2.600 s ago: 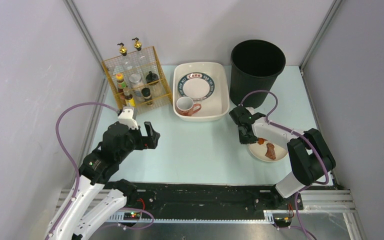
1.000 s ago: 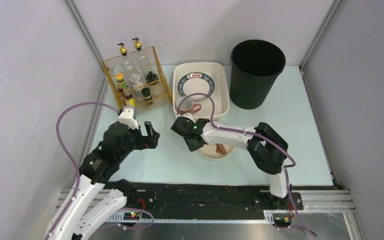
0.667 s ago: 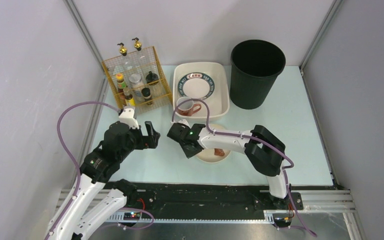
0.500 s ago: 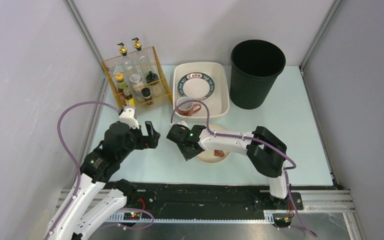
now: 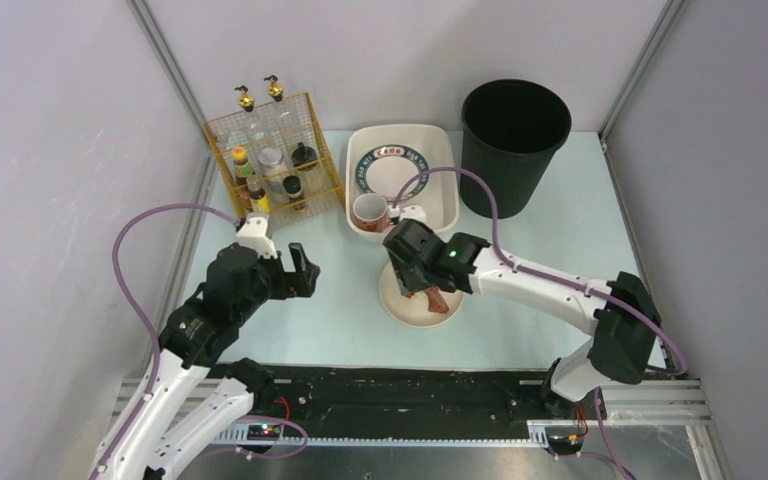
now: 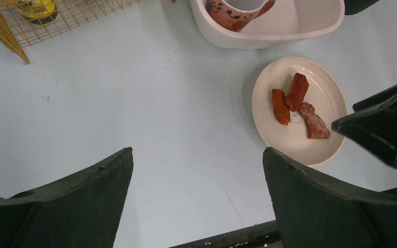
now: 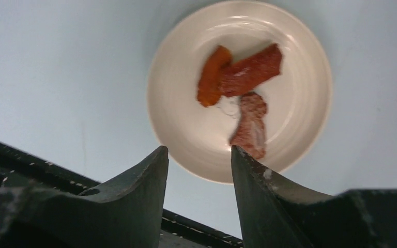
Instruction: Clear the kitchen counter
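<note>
The kitchen counter (image 5: pixel 330 320) fills the middle of the top view and bears a plate (image 5: pixel 398 308) of food scraps (image 7: pixel 240 77) just below the white basin (image 5: pixel 448 200). A shallow pinch on the thin rim could tip the plate and spill the scraps, or shove it against the basin. The counter lies beneath both tools: the right gripper (image 7: pixel 199 152) hovers over the plate, jaws partly apart and empty, and the left gripper (image 5: pixel 300 270) is spread wide at centre-left.

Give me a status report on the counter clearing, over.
Left gripper open, empty. Right gripper open, empty, above round cream plate. Plate with three reddish-brown food scraps sits on pale mint-blue kitchen counter. Nothing blocking it.
</note>
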Action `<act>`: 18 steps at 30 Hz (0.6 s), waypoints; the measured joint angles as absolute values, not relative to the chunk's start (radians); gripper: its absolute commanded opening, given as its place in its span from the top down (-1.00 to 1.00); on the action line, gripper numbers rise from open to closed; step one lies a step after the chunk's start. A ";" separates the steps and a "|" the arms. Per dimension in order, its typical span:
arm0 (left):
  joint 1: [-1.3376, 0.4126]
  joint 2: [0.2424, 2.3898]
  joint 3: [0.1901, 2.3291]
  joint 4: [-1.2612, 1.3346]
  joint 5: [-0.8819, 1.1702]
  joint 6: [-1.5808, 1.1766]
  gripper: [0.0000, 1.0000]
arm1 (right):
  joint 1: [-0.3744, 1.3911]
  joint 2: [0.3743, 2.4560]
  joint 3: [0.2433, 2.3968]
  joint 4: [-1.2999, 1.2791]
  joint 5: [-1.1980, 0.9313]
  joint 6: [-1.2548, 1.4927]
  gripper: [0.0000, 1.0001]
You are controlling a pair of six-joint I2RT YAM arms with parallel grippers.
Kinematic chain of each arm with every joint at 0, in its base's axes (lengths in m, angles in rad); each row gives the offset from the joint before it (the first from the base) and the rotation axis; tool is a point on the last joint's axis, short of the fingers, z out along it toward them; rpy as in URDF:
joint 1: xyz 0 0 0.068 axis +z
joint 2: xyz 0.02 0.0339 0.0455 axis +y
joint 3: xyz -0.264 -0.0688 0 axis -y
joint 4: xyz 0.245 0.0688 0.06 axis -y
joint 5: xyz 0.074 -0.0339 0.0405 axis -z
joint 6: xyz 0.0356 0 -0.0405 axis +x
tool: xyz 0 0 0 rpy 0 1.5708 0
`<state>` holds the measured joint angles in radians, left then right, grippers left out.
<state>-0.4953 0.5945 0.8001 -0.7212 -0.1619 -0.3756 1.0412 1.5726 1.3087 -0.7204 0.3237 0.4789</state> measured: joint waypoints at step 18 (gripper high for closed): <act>-0.495 0.386 0.800 -0.720 -0.211 -0.374 -0.97 | 0.664 1.269 0.905 -0.538 0.086 0.493 -0.23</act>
<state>-0.4953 0.3862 0.8001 -0.7204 -0.2111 -0.3744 0.6640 1.2690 0.9047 -0.5377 0.0864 0.4934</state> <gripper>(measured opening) 0.985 0.601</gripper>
